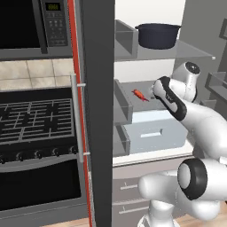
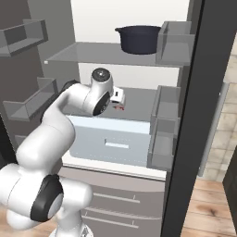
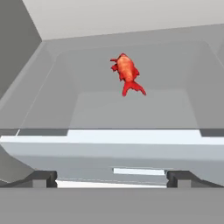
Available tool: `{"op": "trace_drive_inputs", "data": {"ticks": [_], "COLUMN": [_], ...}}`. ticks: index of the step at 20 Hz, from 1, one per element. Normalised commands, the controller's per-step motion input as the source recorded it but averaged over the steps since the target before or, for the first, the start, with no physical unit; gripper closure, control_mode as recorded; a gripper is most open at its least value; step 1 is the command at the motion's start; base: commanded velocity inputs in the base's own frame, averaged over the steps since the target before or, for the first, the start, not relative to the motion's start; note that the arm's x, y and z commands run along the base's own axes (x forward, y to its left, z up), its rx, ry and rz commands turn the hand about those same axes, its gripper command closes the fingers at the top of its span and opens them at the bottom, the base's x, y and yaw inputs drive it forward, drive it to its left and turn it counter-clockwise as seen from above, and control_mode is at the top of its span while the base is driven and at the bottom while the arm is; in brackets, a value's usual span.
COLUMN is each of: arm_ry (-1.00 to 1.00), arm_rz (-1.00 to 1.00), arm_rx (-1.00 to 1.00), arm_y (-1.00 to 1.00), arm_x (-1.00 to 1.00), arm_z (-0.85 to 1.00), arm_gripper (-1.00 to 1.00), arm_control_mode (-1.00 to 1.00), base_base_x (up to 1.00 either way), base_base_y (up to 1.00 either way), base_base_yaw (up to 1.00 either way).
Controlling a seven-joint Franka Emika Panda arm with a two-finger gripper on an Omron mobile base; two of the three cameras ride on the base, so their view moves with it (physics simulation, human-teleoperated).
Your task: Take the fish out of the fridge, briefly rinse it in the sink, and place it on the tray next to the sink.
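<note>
From the left base view, the fridge (image 1: 99, 111) stood open, its dark door edge running down the middle of the scene with a red strip beside it. Inside, the fish (image 1: 140, 95) lay on the middle glass shelf (image 1: 133, 86), a small red-orange sliver toward the left of that shelf. A dark pot (image 1: 157, 35) sat on the shelf above. Below the fish's shelf was a pale drawer (image 1: 155, 133). The white arm (image 1: 195, 119) reached in from the lower right, its wrist just right of the fish; I could not make out the fingers from there. To the left of the fridge were a black oven (image 1: 37, 146) and a microwave (image 1: 35, 24).

From the right base view, the arm (image 2: 51, 134) bent in from the lower left, and the gripper (image 2: 118, 98) pointed at the middle shelf, with a speck of red, the fish (image 2: 120, 107), just beneath it. The pot (image 2: 140, 39) was on the upper shelf, and grey door bins (image 2: 164, 129) hung on the right.

In the hand view, the fish (image 3: 127, 73) lay flat on the glass shelf (image 3: 131, 109), head toward the far wall, tail nearer the camera, well apart from the fingertips (image 3: 41, 179). The two tips stood wide apart at the bottom corners, the pincer released and holding nothing. The drawer (image 3: 122, 157) front showed just below the shelf's near edge.
</note>
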Motion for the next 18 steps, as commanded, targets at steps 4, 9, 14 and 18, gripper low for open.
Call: {"op": "trace_drive_inputs", "data": {"ticks": [4, 9, 14, 18], "arm_ry": [0.0, 0.0, 0.0, 0.0], "arm_rz": [0.0, 0.0, 0.0, 0.0], "arm_rx": [0.0, 0.0, 0.0, -0.01], "arm_y": [0.0, 0.0, 0.0, 0.0], "arm_x": [0.24, 0.39, 0.42, 0.38], "arm_z": [-0.35, -0.16, -0.06, -0.08], "arm_gripper": [-1.0, -1.0, -1.0, -1.0], "arm_control_mode": [-1.0, -1.0, -1.0, -1.0], "base_base_x": [0.0, 0.0, 0.0, 0.0], "base_base_y": [0.0, 0.0, 0.0, 0.0], "base_base_yaw": [0.0, 0.0, 0.0, 0.0]}}
